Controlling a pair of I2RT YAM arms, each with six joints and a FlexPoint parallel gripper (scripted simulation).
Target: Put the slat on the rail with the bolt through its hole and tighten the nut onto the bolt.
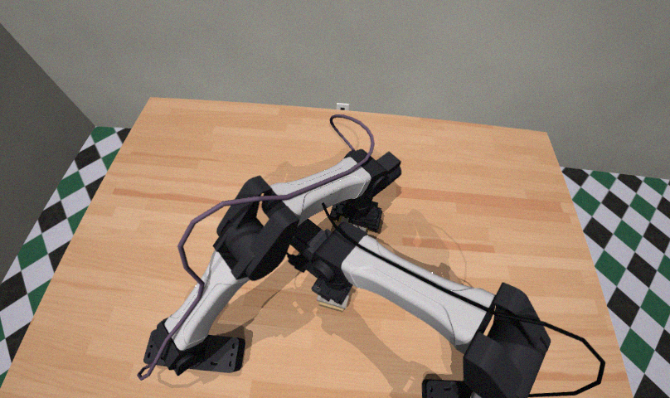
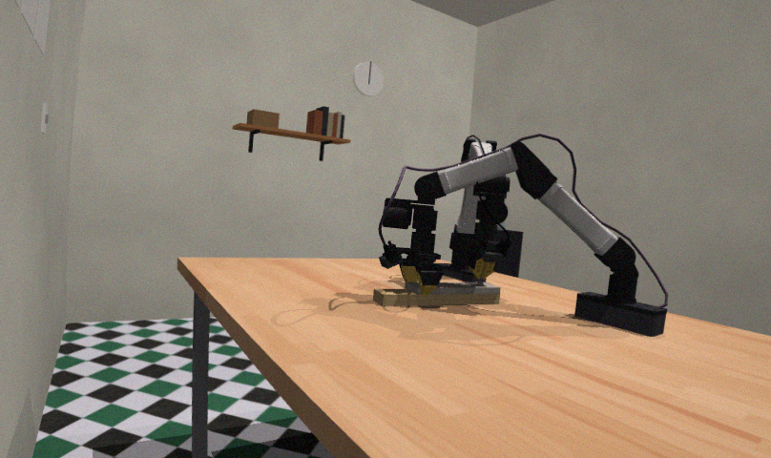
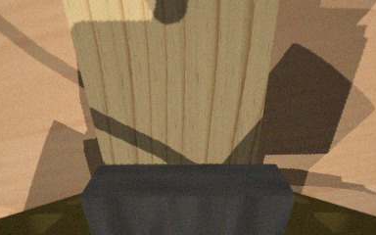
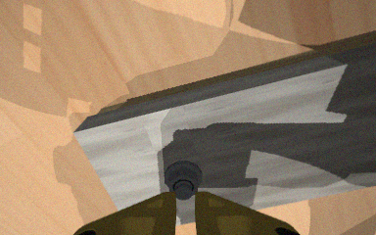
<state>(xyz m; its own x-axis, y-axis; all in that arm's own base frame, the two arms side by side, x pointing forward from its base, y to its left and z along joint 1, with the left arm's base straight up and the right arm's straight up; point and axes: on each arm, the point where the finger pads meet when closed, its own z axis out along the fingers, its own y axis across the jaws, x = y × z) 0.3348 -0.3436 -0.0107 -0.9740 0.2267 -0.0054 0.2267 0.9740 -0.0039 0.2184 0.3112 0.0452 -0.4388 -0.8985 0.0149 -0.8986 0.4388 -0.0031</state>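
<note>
The grey slat [image 2: 463, 291] [image 3: 187, 178] [image 4: 249, 105] lies flat on the pale wooden rail [image 1: 332, 308] [image 2: 389, 298] [image 3: 175, 88], which extends past it at one end. My left gripper [image 2: 420, 285] [image 3: 187, 198] is shut across the slat's width near that end. Near the other end, a dark round nut [image 4: 182, 170] sits on the slat around the bolt [image 4: 183, 188], whose tip shows. My right gripper [image 2: 483, 277] [image 4: 185, 202] has its fingers almost together right at the bolt tip, with nothing clearly held. Whether they touch the bolt, and how tightly the nut sits, cannot be seen.
The two arms cross close together over the table [image 1: 452, 162] [image 2: 491, 368], hiding most of the slat from the top view. Their cables loop above it. The left arm's base [image 1: 220, 352] [image 2: 619, 313] stands near the front edge. A dark round-ended mark shows on the rail.
</note>
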